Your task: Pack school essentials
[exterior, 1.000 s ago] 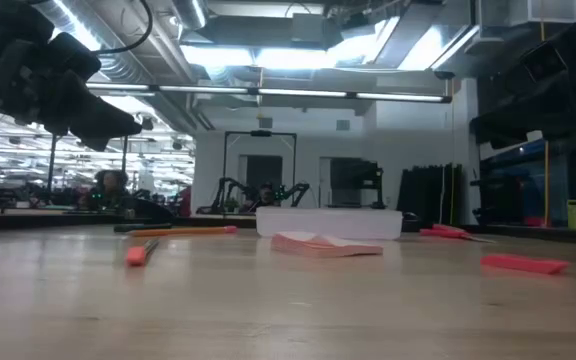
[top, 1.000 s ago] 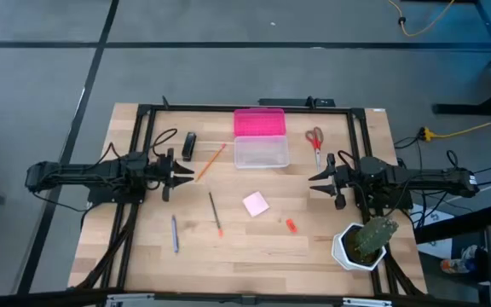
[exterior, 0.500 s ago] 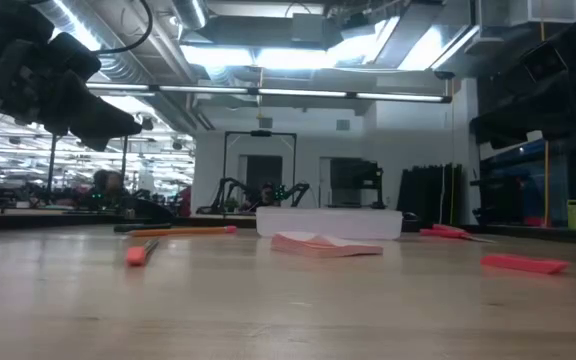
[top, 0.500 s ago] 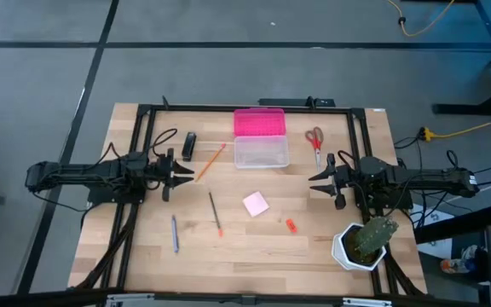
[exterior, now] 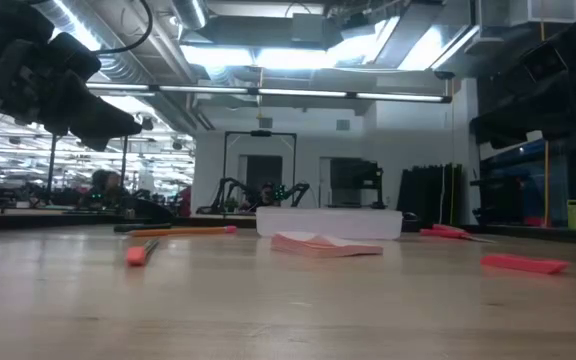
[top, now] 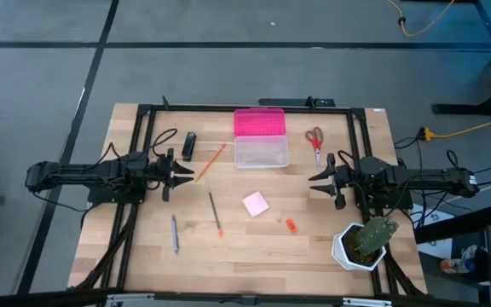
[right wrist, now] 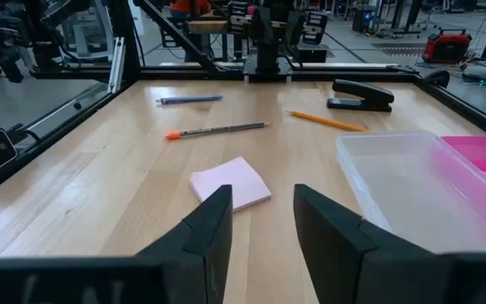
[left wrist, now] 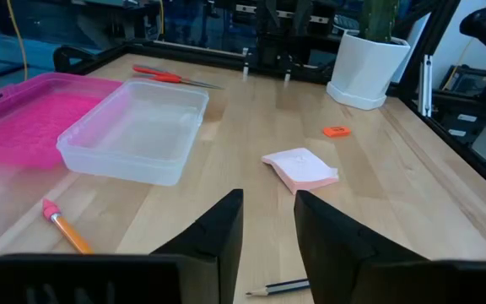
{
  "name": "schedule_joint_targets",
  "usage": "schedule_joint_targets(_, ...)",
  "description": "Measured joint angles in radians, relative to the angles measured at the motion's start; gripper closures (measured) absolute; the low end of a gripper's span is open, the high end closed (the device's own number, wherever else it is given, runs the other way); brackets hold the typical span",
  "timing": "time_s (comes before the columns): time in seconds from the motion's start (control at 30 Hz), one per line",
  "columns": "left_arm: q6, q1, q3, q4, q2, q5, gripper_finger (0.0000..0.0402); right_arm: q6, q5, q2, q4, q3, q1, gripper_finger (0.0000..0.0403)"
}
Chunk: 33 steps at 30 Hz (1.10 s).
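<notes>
The school essentials lie loose on the wooden table. In the high view these are the red-handled scissors, orange pencil, small black oblong item, two slim pens, pink notepad and tiny orange-red piece. My left gripper hovers open at the table's left, pointing toward the middle, with the pencil just beside it. My right gripper hovers open at the table's right, facing the notepad. Neither touches anything.
A clear plastic box stands open at the far middle, with its pink lid flat behind it. A cactus in a white pot stands at the near right corner. A black frame runs along the table's edges.
</notes>
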Motion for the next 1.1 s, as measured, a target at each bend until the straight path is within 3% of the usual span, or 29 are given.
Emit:
schedule_joint_targets(0.2,0.0,0.0,0.0,0.0,0.0,0.0,0.0298,0.049,0.075,0.0,0.052,0.0,0.0,0.0273)
schedule_joint_targets(0.57,0.0,0.0,0.0,0.0,0.0,0.0,0.0298,0.44,0.076,0.0,0.237,0.0,0.0,0.0273)
schedule_joint_targets(0.7,0.0,0.0,0.0,0.0,0.0,0.0,0.0298,0.601,0.102,0.0,0.38,0.0,0.0,0.0273)
schedule_joint_targets(0.9,-0.005,0.0,0.0,0.004,0.0,-0.054,0.0298,0.688,0.19,0.0,0.457,0.0,0.0,0.0273)
schedule_joint_targets(1.1,-0.161,0.0,0.0,0.091,0.0,-0.105,0.0298,0.757,0.334,0.0,0.45,0.0,0.0,0.0273)
